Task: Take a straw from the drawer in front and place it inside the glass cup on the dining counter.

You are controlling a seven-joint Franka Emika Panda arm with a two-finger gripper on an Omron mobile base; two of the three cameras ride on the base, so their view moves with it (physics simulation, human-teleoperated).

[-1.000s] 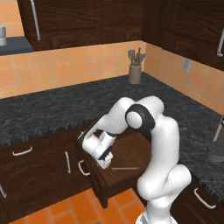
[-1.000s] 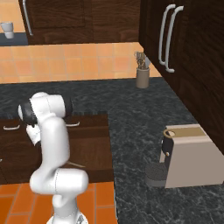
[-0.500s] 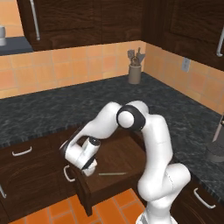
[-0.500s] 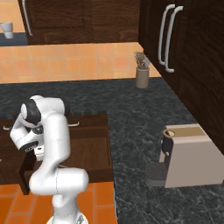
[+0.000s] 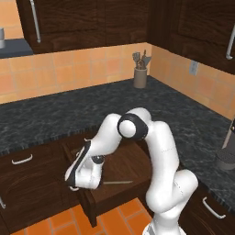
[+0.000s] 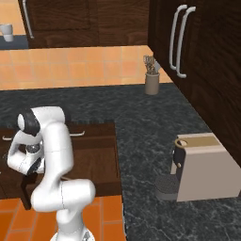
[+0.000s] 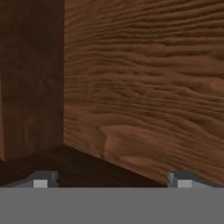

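The drawer [image 5: 120, 161] stands pulled out from under the black granite counter, and the same dark wood box appears in the right base view [image 6: 92, 155]. On its floor, near the front wall, lies the straw [image 5: 117, 182], a thin pale stick. My gripper [image 5: 79, 181] hangs at the drawer's front left corner, left of the straw and apart from it. From the right it sits low at the far left [image 6: 29, 169]. In the hand view the gripper [image 7: 112, 183] is open on bare wood grain. The glass cup [image 6: 6, 32] is a small whitish tumbler far off, top left.
A black speckled counter [image 5: 50, 117] runs behind the drawer with a utensil holder [image 5: 140, 77] at the back. A beige coffee machine [image 6: 203, 167] stands on the right counter. Closed drawers with silver handles [image 5: 22, 160] lie to the left. The floor is orange tile [image 5: 124, 215].
The drawer has slid further out to the left. My hand has swung left and down to the drawer's front left corner. The jaws have stayed wide apart.
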